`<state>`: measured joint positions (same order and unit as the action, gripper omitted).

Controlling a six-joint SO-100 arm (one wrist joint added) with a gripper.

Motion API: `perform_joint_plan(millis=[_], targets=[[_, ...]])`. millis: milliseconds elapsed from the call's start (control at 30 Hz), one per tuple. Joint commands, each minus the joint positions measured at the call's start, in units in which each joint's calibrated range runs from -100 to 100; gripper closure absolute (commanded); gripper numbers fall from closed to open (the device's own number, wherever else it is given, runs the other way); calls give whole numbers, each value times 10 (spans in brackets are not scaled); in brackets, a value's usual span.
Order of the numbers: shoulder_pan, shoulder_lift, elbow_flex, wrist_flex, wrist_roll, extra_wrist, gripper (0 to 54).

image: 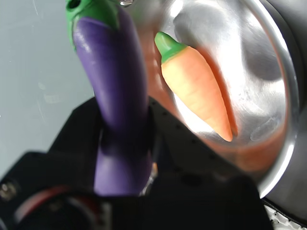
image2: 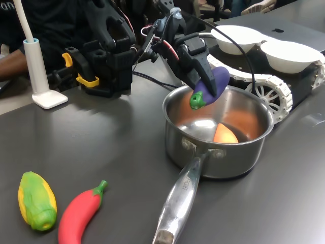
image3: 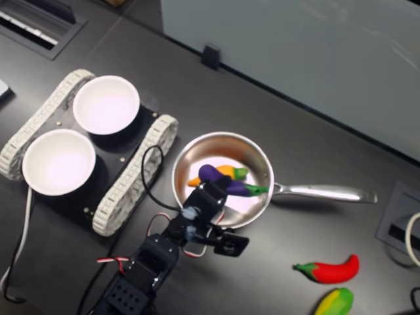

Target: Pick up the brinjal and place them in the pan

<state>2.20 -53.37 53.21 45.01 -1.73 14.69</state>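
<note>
**Over the pan, brinjal in the grip**

Above the far rim of the round shiny stainless-steel pan [image2: 216, 133], the black gripper [image2: 209, 81] pinches the glossy purple toy brinjal [image2: 213, 84] around its middle, green stem cap hanging down into the bowl, which looks set for a clean drop. An orange toy carrot [image: 196, 86] already lies inside. On the dark worktop [image2: 101, 137], the red chilli [image2: 81, 211] and corn cob [image2: 36, 201] sit well clear, near left in the first exterior view.

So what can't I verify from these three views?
- Brinjal middle: partly hidden by the gripper fingers in the second exterior view.
- Carrot: mostly hidden behind the pan wall in the first exterior view.
- Corn cob: cut off by the second exterior view's bottom edge.
</note>
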Motion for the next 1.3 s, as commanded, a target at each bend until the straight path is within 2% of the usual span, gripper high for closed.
perform_joint_plan(millis=[0, 267, 400, 467, 533, 667, 867, 1100, 1167, 1200, 1267], targets=[[-9, -8, -40, -34, 0, -1, 444], [-24, -39, -26, -13, 9, -1, 337], [-40, -54, -35, 29, 20, 0, 249], [-39, -58, -45, 57, 2, 0, 182], [-39, -59, -51, 79, 1, -1, 138], [-37, -61, -50, 97, 1, -1, 94], [-38, -70, -51, 113, -3, -1, 77], [-36, -101, -49, 120, -7, 0, 82], [-35, -110, -50, 119, -4, 0, 109], [-30, -113, -54, 118, -7, 0, 140], [-28, -116, -58, 112, 2, 0, 241]])
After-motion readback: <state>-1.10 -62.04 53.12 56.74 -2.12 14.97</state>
